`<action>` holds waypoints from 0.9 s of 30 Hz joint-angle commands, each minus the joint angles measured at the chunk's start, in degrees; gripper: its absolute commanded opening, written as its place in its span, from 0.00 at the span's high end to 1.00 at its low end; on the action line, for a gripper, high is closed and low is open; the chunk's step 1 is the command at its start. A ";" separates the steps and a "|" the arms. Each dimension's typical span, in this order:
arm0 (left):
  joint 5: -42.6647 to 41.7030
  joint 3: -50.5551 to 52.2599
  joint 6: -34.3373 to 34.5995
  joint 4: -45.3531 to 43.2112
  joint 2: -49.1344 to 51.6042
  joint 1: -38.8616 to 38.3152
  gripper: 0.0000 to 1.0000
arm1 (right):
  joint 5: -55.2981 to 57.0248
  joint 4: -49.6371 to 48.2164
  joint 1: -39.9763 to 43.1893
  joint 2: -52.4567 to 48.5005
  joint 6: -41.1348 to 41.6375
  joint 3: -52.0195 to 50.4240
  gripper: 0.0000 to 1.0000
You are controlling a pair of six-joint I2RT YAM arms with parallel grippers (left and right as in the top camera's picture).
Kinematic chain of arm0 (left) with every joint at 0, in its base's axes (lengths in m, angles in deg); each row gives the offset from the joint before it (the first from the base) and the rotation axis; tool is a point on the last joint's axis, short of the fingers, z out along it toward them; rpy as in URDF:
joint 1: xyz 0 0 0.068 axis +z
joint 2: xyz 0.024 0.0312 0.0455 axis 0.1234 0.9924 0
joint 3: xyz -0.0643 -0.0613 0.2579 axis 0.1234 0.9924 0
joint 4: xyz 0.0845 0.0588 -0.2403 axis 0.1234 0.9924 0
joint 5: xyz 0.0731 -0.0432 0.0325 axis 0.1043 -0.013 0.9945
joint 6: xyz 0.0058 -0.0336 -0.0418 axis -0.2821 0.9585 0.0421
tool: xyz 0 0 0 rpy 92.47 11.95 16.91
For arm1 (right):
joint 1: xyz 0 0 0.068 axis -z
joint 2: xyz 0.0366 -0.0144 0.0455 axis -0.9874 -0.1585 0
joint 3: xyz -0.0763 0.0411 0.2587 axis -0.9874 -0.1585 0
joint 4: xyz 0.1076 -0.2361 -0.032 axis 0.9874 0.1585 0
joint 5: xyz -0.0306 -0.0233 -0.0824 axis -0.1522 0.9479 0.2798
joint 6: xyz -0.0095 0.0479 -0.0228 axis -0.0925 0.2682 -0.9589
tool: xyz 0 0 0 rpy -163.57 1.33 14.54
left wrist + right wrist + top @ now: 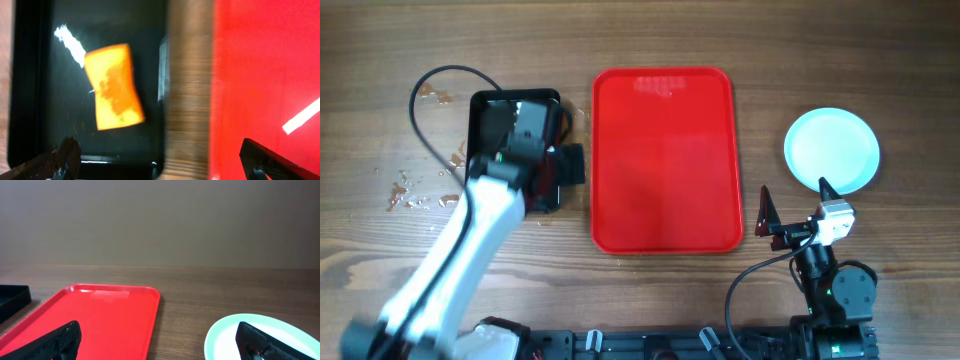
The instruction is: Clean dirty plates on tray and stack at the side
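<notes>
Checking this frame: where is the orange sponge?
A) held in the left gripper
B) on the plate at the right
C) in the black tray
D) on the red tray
C: the left wrist view shows the orange sponge lying flat in the black tray, and the overhead view shows the red tray bare.

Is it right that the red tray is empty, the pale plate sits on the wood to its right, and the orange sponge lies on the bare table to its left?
Not quite: the orange sponge lies inside the black tray, not on the bare table, as the left wrist view shows. The rest holds: the red tray is empty and the pale plate sits on the wood to its right.
</notes>
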 commanded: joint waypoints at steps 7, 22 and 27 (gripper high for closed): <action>-3.32 17.59 3.82 -16.79 -32.70 4.26 0.00 | 1.05 -0.31 -0.28 0.61 0.76 -0.50 0.00; -10.95 44.44 3.82 -28.09 -77.70 16.02 0.00 | 1.07 -0.31 -0.28 0.61 0.74 -0.50 0.00; -10.03 48.68 3.80 -33.55 -77.81 15.98 0.00 | 1.05 -0.31 -0.28 0.61 0.76 -0.50 0.00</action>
